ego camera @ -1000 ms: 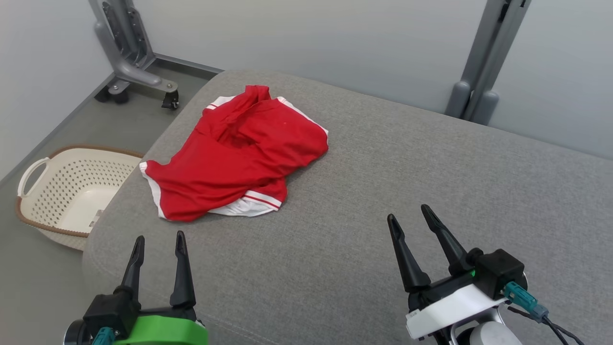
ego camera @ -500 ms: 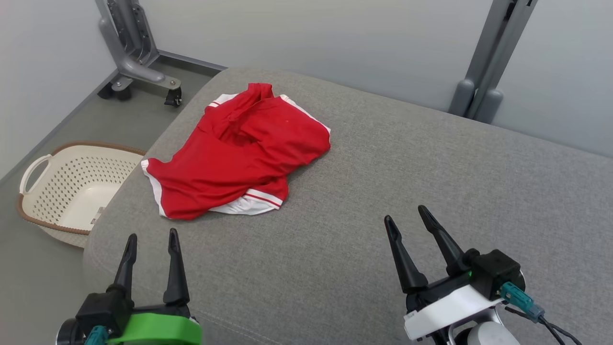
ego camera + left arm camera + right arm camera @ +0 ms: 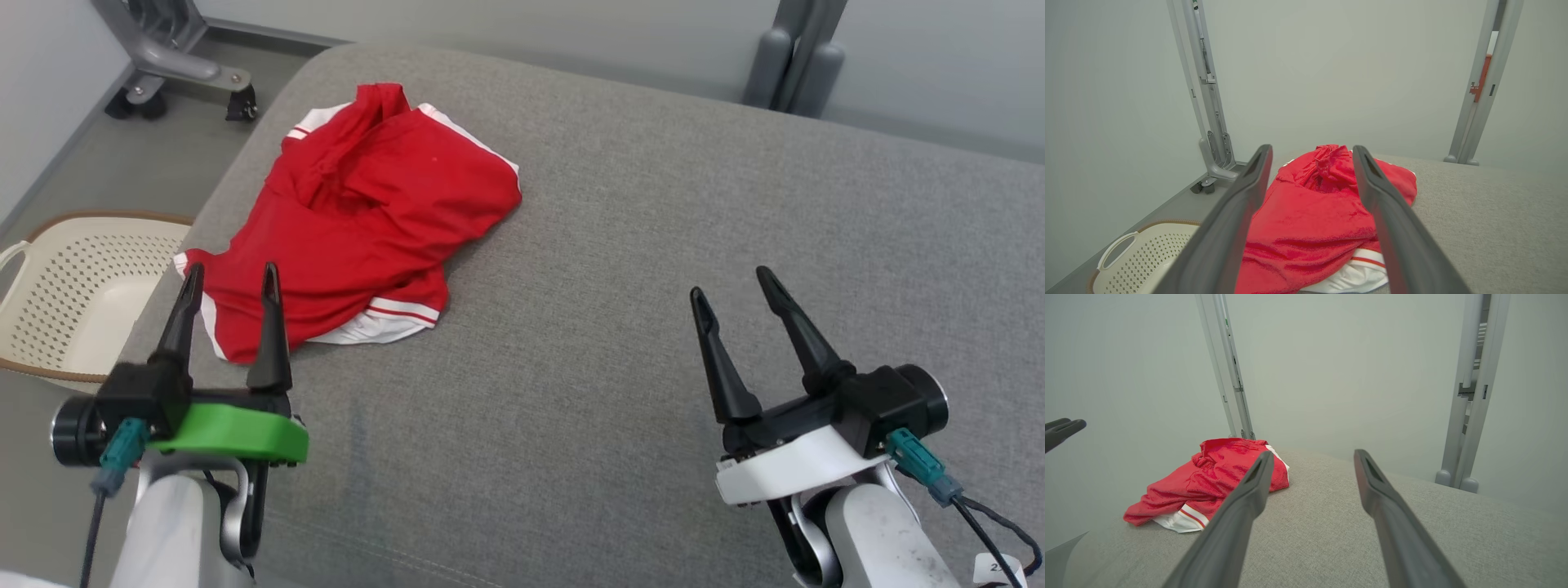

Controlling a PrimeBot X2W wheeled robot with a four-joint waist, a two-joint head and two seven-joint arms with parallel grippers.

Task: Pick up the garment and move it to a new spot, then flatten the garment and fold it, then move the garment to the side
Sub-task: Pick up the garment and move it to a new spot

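the red garment (image 3: 351,220) with white trim lies crumpled in a heap on the far left part of the grey cushioned surface (image 3: 653,245), close to its left edge. the left gripper (image 3: 232,269) hovers by the heap's near left corner, its two dark fingers spread apart and holding nothing; whether they touch the cloth i cannot tell. the right gripper (image 3: 730,282) hangs well apart to the right over bare cushion, fingers likewise spread and empty. a perforated cream basket (image 3: 41,269) stands on the floor beside the left edge. by my reading nothing is done yet: pick-up, move, flattening, folding and setting aside all remain.
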